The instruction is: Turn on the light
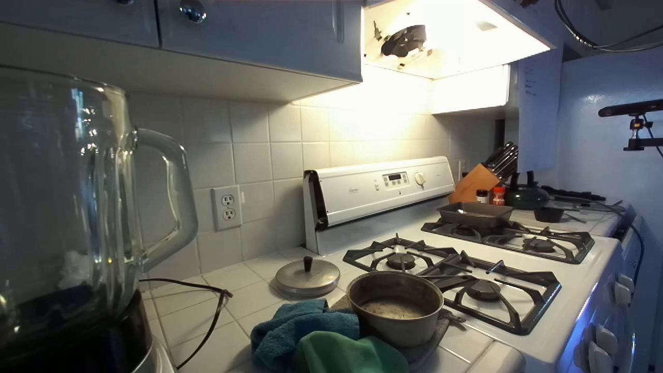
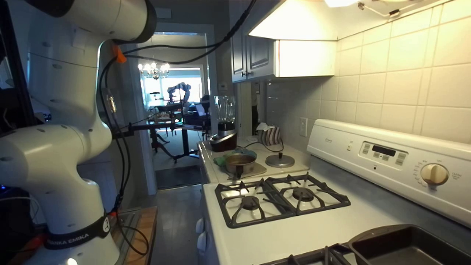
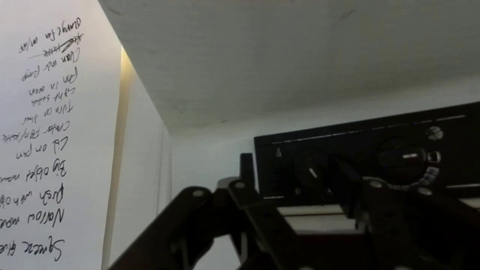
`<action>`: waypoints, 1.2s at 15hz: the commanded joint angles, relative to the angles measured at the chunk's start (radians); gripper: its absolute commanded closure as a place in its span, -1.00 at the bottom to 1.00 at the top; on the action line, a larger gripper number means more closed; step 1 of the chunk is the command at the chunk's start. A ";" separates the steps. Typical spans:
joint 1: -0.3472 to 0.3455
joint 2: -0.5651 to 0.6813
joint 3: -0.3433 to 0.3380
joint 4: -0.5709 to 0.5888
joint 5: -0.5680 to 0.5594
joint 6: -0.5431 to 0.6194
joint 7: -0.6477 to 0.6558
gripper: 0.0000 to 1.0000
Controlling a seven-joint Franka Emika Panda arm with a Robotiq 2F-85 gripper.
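We see the light [image 2: 341, 3] glowing under the smooth, pale hood [image 2: 298, 24]. In the wrist view, a round knob [image 3: 311, 170] with a white line sits on a flat black panel [image 3: 354, 144]. On the gripper [image 3: 293, 165], slim dark fingers [image 3: 246, 168] stand well apart, holding nothing, the knob showing between them. Square tiles [image 2: 403, 88] catch the glow.

Blender [image 1: 77, 223], saucepan [image 1: 396, 326] near a lid [image 1: 305, 278], knife block [image 1: 473, 182], probably a dark kettle [image 1: 527, 198]

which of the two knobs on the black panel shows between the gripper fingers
In the wrist view, the left knob, its white mark slanting; the right knob, its mark nearly level, pale blocks beside it, lies outside the fingers.
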 commanded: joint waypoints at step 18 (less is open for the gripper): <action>-0.022 -0.127 -0.091 0.013 -0.013 -0.110 0.005 -0.80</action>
